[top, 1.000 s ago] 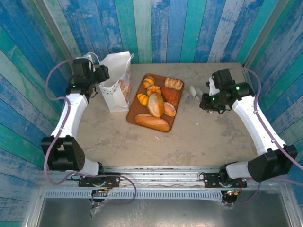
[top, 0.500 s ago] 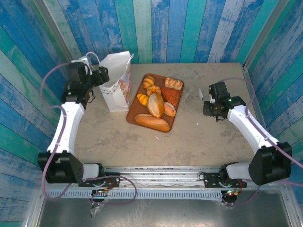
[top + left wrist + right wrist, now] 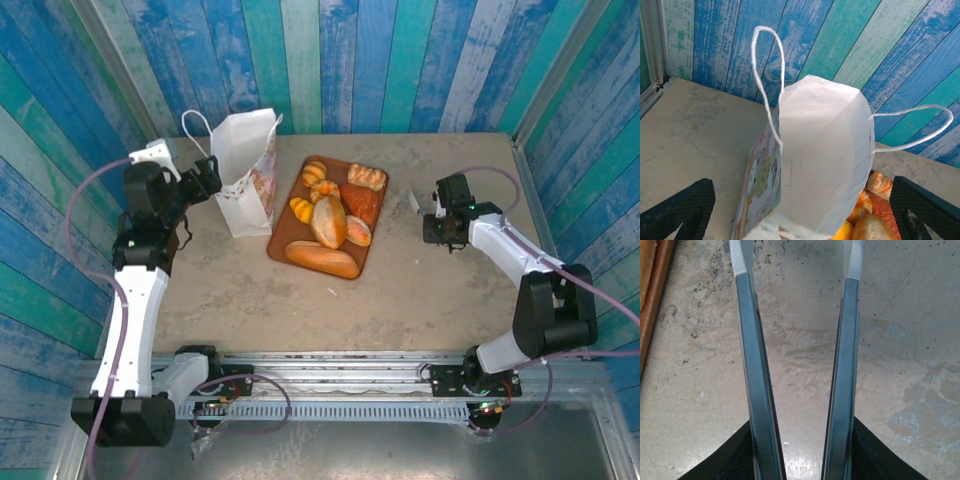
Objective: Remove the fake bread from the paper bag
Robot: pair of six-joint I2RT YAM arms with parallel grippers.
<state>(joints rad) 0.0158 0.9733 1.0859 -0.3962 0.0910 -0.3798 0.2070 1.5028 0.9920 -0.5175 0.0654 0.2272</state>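
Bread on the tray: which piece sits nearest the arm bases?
The long pale loaf lying across the tray's near end; every other piece sits farther back and is shorter.

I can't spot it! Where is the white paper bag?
In the top view, the paper bag stands at the table's far left, between the left pincer and the brown tray of fake bread.

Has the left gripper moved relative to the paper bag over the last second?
Yes. The left gripper has drawn back from the paper bag, toward the table's near-left side.
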